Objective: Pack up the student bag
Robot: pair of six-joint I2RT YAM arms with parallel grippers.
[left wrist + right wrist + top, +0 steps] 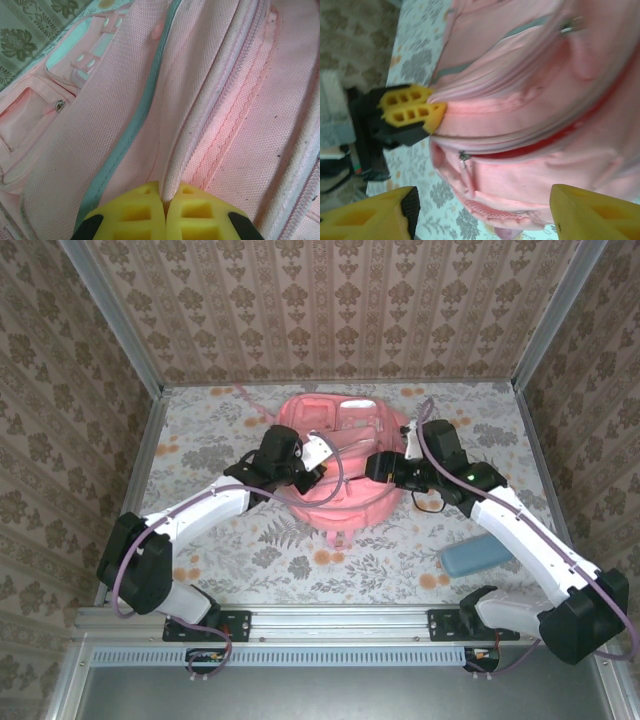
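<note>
Left tool (pixel 164 195) was clenched on a fabric fold of the student bag (pixel 335 465); right tool (pixel 484 196), released and grasping nothing, stood spread wide at the bag's right side. A blue pencil case (pixel 478 558) lay on the surface (pixel 230 560), well apart from the bag on its near right; the bag itself lay mid-surface. Step judged in hand: opening the bag. Next, the right tool would need to take the opposite lip and part it.

left claw (pixel 165 212) pinched shut, right claw (pixel 482 205) spread wide.
</note>
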